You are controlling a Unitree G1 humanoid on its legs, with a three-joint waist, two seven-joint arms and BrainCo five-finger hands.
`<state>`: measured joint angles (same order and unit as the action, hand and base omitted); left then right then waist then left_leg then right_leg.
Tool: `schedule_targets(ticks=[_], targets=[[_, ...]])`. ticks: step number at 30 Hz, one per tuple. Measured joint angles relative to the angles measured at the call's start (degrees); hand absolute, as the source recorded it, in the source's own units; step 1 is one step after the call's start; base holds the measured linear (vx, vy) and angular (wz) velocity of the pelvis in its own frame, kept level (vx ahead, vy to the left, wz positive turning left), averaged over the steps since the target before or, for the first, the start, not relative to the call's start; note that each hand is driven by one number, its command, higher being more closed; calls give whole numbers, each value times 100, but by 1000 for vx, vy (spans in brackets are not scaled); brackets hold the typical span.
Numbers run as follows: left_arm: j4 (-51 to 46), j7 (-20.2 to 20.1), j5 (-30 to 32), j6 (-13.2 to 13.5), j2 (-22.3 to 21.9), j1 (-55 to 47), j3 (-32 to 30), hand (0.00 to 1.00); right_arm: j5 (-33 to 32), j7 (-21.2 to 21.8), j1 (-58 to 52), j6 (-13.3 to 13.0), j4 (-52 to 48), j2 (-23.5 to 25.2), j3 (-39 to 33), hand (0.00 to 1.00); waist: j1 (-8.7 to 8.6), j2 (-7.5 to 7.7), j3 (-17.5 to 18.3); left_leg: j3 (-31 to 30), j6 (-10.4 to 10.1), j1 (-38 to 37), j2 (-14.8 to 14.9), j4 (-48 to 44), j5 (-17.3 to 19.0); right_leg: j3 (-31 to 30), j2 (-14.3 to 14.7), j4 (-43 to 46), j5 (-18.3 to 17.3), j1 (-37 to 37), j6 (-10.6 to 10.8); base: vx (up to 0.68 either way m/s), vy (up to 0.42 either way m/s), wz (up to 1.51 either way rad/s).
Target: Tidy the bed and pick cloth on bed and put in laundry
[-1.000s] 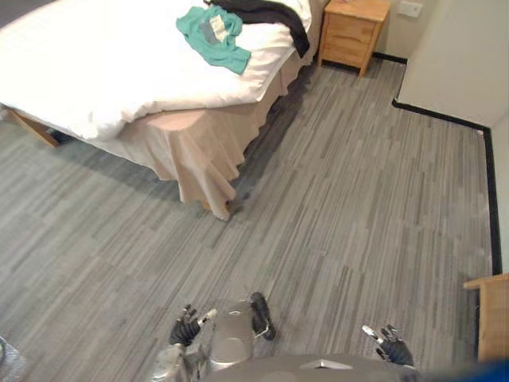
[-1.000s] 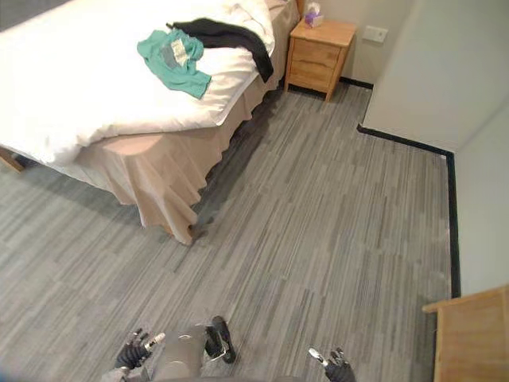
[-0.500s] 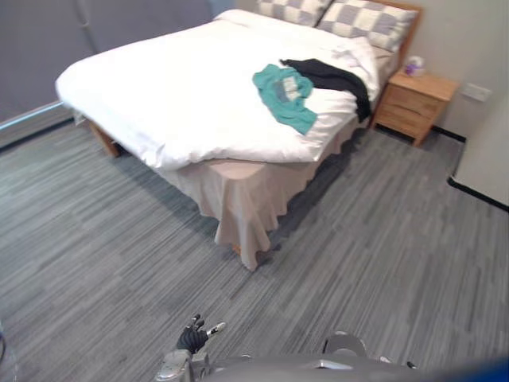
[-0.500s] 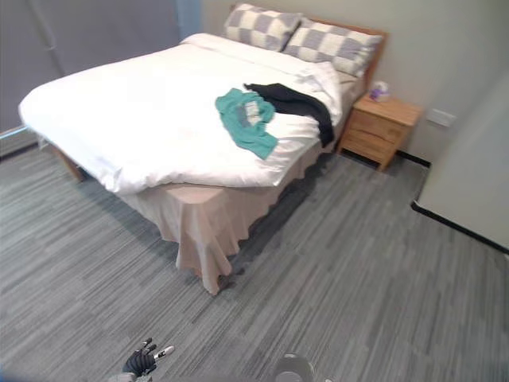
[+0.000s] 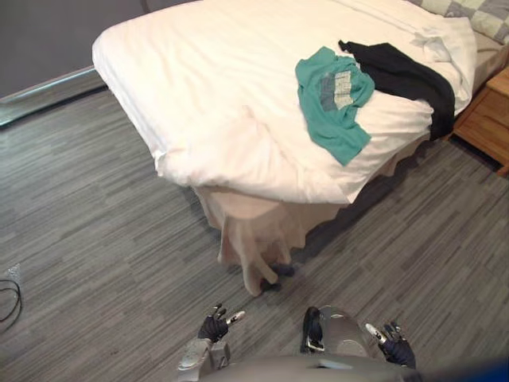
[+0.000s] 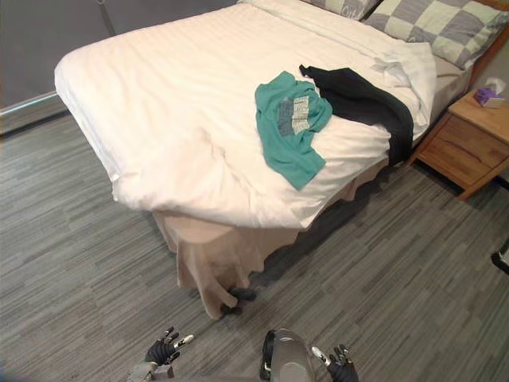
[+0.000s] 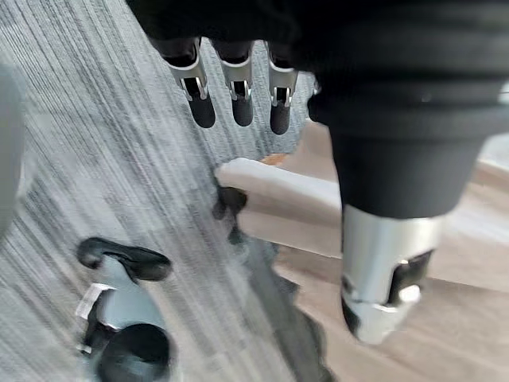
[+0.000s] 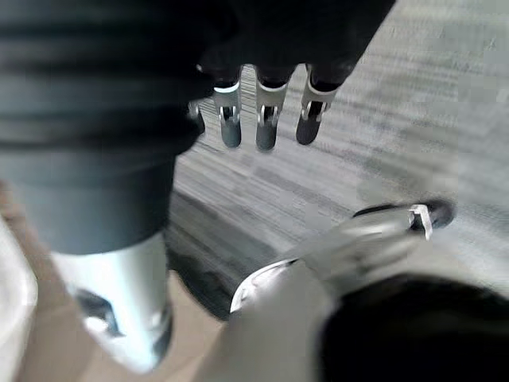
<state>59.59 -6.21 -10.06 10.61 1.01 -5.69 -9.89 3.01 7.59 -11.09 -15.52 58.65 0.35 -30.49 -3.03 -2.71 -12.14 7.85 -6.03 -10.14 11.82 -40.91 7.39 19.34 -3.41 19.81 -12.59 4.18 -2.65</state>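
Open floor (image 5: 87, 231) on either side; corner of bed (image 5: 215, 103) with draped skirt (image 5: 256, 231) straight ahead

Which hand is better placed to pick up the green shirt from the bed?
Probably the right hand: the green shirt lies toward its side of the bed. The left hand is farther across. Both are open.

A wooden nightstand (image 6: 461, 147) stands at the far right on the grey striped floor (image 6: 71, 263); a purple tissue box (image 6: 487, 94) sits on its top; grey-and-white checked pillows (image 6: 433, 28) lie near it, further back; a dark grey wall (image 6: 40, 40) with a pale skirting strip (image 6: 32, 103) runs along the upper left.
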Motion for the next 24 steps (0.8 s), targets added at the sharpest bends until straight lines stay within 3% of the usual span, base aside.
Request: schedule_targets(ticks=[1,2,3,4,5,7,9,10,11,13,14,15,16,22,24], targets=[[-34,3,-59,-4,-8,-3,-85,0,163,-143,12,174,-37,-107,195,0,41,-67,-66,89,29,560,248,-1033,354,80,132,-438,38,-485,-27,205,-117,33],[-68,3,-116,-9,-21,-5,-107,0,245,-199,20,261,-8,-149,253,0,78,-51,-87,129,36,784,256,-1245,524,166,127,-605,95,-698,-5,211,-75,19],[-160,19,-177,-29,-18,-15,-130,0,307,-283,21,403,68,-183,290,0,125,-17,-82,172,102,1048,216,-1209,733,200,109,-818,131,-946,28,247,-52,-9],[-254,23,-196,-26,-21,-36,-136,0,294,-387,207,667,162,-228,316,0,283,25,-84,490,166,1343,74,-470,945,205,13,-1030,160,-1223,80,140,-42,-20],[-266,26,-238,-25,-24,-27,-137,0,293,-413,275,750,202,-267,377,0,318,28,-84,615,176,1408,5,18,940,225,-18,-1088,167,-1287,119,-9,-34,-30],[-217,35,-300,-108,-53,-11,-150,0,298,-457,396,959,188,-355,445,0,334,-49,-25,1056,434,1479,-122,1598,294,277,8,-1177,142,-1434,336,-62,40,7],[-206,43,-324,-286,44,-21,-180,0,303,-537,421,1083,191,-269,410,0,261,101,63,1043,503,1172,-421,2369,158,546,-177,-1177,149,-1443,357,237,57,63],[-209,55,-472,-399,125,-25,-210,0,301,-555,405,1120,208,-198,394,0,276,264,78,960,529,1044,-609,2792,-55,702,-289,-1142,148,-1458,360,268,19,79],[-210,90,-510,-501,196,-24,-201,0,297,-556,408,1161,213,-149,384,0,302,320,76,826,527,934,-700,3061,-211,873,-368,-936,160,-1454,378,238,18,81],[-209,161,-511,-674,201,-31,-260,0,295,-552,395,1170,210,-181,314,0,297,241,55,635,544,709,-598,3228,-272,952,-436,-187,2,-1273,466,178,6,66],[-195,165,-511,-708,212,-55,-303,0,295,-557,377,1170,213,-187,305,0,291,179,56,571,539,652,-554,3274,-275,899,-338,-505,-140,-1310,585,115,18,51],[-161,167,-512,-782,232,-87,-425,0,305,-553,414,1170,210,-153,352,0,358,246,87,551,464,480,-548,3417,-322,840,-186,-1551,108,-1529,524,-16,-6,32],[-143,168,-505,-795,275,-58,-481,0,358,-549,468,1170,225,-78,384,0,403,392,111,516,391,367,-671,3612,-327,870,-254,-1901,683,-1494,473,5,-24,35],[19,254,-958,-1047,77,-61,-480,0,459,-538,635,1326,422,-358,411,0,396,81,195,417,224,97,-585,4093,-475,961,-133,-1929,697,-1667,497,69,-42,15],[17,374,-1421,-1099,61,-118,-490,0,464,-519,676,1406,431,-369,420,0,407,88,192,415,224,87,-591,4106,-475,960,-137,-1929,697,-1672,498,0,0,0]])
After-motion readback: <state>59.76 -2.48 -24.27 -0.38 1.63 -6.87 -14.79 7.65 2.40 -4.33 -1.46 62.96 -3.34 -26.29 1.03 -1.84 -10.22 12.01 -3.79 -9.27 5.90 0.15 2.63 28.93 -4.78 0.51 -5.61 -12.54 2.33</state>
